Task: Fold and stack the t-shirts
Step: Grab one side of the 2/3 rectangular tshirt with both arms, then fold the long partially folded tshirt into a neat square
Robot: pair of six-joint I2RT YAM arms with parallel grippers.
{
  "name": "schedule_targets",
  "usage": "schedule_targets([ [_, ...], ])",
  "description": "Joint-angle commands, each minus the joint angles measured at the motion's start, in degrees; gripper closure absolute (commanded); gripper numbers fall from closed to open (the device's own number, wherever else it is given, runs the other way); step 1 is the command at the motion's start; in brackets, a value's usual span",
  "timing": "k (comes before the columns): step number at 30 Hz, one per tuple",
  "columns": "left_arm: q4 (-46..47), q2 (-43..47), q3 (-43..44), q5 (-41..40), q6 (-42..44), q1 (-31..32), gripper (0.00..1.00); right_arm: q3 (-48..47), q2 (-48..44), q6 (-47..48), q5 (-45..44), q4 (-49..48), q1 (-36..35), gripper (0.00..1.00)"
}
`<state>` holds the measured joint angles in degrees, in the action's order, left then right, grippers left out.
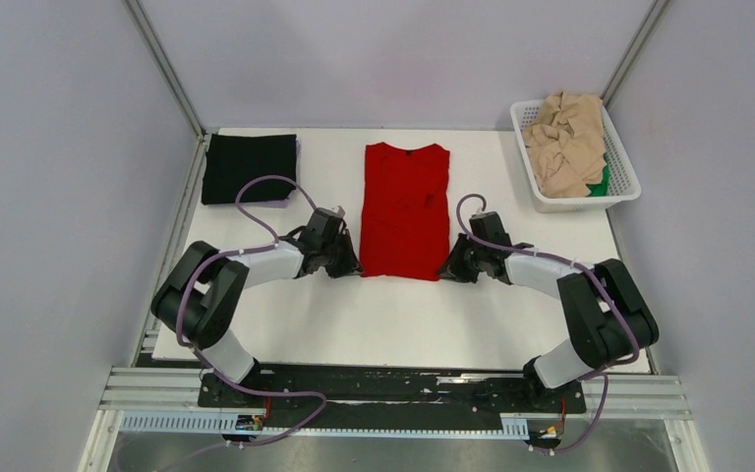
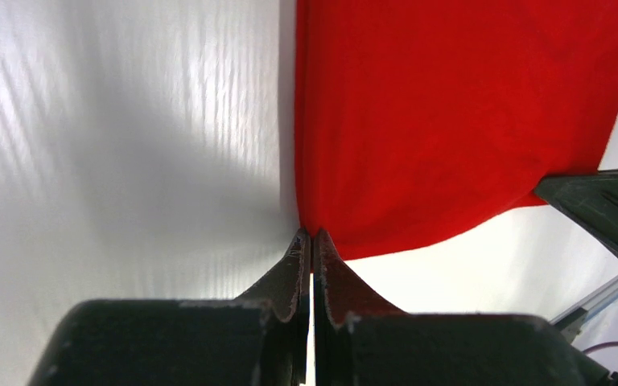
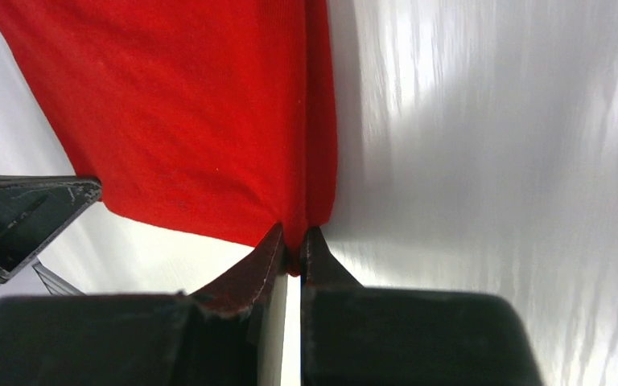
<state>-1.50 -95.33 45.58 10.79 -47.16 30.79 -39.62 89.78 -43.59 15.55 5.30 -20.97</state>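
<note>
1. Fingertips of the left end effector (image 2: 311, 233) are pressed together on the near left corner of the red shirt (image 2: 451, 112); it grips that cloth.
2. Likewise the right end effector (image 3: 291, 237) is clamped on the near right corner, with red cloth showing between its tips.
3. One red shirt lies flat in the middle of the counter (image 1: 393, 324), folded into a long narrow strip with its collar at the far end.
4. One black shirt (image 1: 249, 168) sits folded into a square at the far left corner of the counter, well apart from the red shirt.
5. Beige shirts (image 1: 567, 143) are heaped and crumpled in one white basket (image 1: 590, 202) at the far right; how many cannot be told.
6. One green shirt (image 1: 602, 182) shows as a sliver under the beige heap.
7. Two arms are in view. The left arm (image 1: 206, 290) rises from its base, bends outward at the elbow, and reaches low and inward to the hem.
8. The right arm (image 1: 600, 305) mirrors that pose from the other side.
</note>
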Motion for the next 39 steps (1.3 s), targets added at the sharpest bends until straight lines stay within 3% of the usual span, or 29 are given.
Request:
schedule_targets([
  [1, -8.5, 5.9, -4.1, -3.5, 1.7, 1.9, 1.0, 3.8, -6.3, 0.7, -1.2, 9.2, -2.0, 1.0],
  [10, -15.9, 32.8, -14.1, -0.5, -0.5, 6.3, 1.0, 11.2, -25.0, -0.6, 9.3, 17.5, -6.6, 1.0],
  [14, -23.0, 44.0, -13.1, -0.1, -1.1, 8.8, 1.0, 12.3, -32.3, -1.8, 14.0, 18.2, -9.6, 1.0],
  [19, -24.2, 53.4, -12.1, -4.1, -1.4, 9.0, 1.0, 9.6, -37.7, -1.0, 16.9, 19.1, -9.7, 1.0],
  [29, -18.2, 46.0, -1.9, -18.1, 1.2, 7.6, 1.0, -5.2, -28.0, 4.9, 18.1, 19.3, -3.4, 1.0],
  [39, -10.9, 32.3, 6.7, -14.5, 5.6, -1.5, 1.0, -16.9, -13.4, 8.5, 26.1, 18.9, 7.4, 1.0],
])
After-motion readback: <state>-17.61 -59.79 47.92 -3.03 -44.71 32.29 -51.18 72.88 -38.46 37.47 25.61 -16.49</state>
